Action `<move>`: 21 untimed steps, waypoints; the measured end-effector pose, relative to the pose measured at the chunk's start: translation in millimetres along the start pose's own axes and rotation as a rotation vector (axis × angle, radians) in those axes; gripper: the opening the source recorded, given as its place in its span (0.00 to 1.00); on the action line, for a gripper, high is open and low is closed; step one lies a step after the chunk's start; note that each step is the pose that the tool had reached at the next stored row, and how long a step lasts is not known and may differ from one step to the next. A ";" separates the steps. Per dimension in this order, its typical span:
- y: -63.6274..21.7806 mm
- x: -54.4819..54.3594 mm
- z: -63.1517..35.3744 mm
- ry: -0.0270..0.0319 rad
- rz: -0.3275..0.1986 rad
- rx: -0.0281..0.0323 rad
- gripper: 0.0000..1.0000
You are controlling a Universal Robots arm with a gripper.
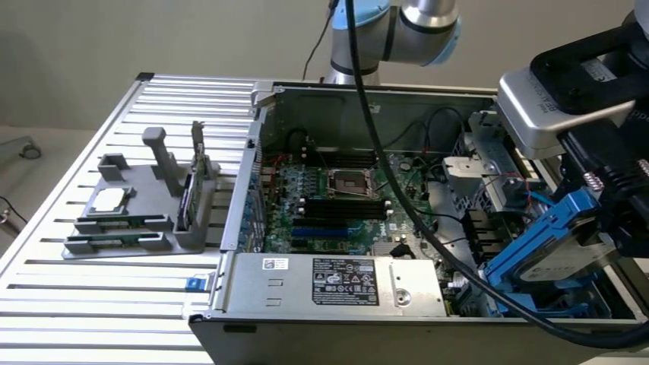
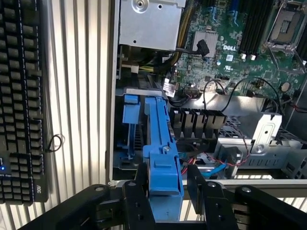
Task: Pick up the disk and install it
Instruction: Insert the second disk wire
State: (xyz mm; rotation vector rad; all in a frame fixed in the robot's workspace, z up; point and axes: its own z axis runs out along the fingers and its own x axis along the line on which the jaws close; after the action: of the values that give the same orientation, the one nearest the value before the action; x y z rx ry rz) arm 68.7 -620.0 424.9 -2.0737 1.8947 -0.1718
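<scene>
- Black fingers (image 2: pixel 138 191) of our single gripper (image 2: pixel 165 191) sit closest in the wrist view, one on each side of the blue end of the disk (image 2: pixel 160 143).
- We see the jaws spread wide; whether the pads touch the blue rail we cannot tell.
- We count one disk: it stands on edge between the jaws, its blue carrier running away from them into the drive bay (image 2: pixel 129 139) of the open computer case (image 1: pixel 335 304).
- In the exterior view the disk (image 1: pixel 552 255) leans tilted at the case's corner, its silver face and blue rails showing just below the gripper (image 1: pixel 618 220).
- Our one arm (image 1: pixel 426 23) reaches over the case, with the wrist angled down at that corner.
- Beyond the jaws lie one motherboard (image 2: pixel 249 43) and one silver power supply (image 1: pixel 335 281).
- Farther out we see one keyboard (image 2: pixel 19 96) and one grey parts holder (image 1: pixel 132 213) on the slatted table (image 1: pixel 61 304).
</scene>
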 end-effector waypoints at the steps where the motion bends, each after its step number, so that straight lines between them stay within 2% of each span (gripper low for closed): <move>1: -0.4 -0.2 -1.0 -0.0012 0.000 0.0001 0.46; 5: -1.9 -0.8 -5.7 -0.0045 0.001 0.0006 0.46; 19: -1.6 -0.6 -5.5 -0.0036 0.001 0.0005 0.46; 20: -1.5 -0.5 -5.4 -0.0027 0.001 0.0005 0.37; 21: -1.3 -0.5 -5.5 -0.0022 0.001 0.0009 0.37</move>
State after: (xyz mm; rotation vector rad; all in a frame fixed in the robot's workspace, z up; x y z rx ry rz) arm 68.2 -620.3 430.6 -2.0719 1.8935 -0.1702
